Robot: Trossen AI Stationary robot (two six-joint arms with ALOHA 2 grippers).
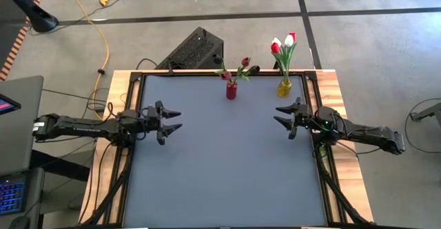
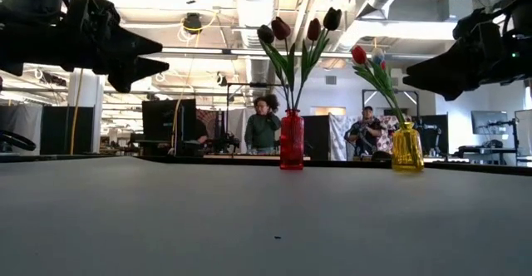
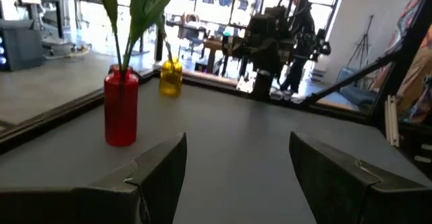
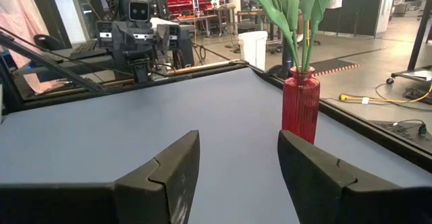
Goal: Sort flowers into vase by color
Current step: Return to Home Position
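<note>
A red vase (image 1: 231,90) stands near the table's far edge with dark maroon tulips (image 2: 298,28) upright in it. To its right a yellow vase (image 1: 284,87) holds red and white tulips (image 1: 283,43). Both vases rest on their bases, and the stems stick down into their necks. My left gripper (image 1: 176,119) hovers open over the table's left side, pointing right. My right gripper (image 1: 280,115) hovers open over the right side, pointing left. Neither holds anything. In the left wrist view both vases show, red (image 3: 121,108) and yellow (image 3: 170,77); the right wrist view shows the red vase (image 4: 300,104).
The grey table top (image 1: 227,167) lies between the two grippers. A dark slanted box (image 1: 189,52) sits just beyond the far edge. Wooden borders (image 1: 343,112) and black rails frame the table. People sit in the room beyond the table (image 2: 264,126).
</note>
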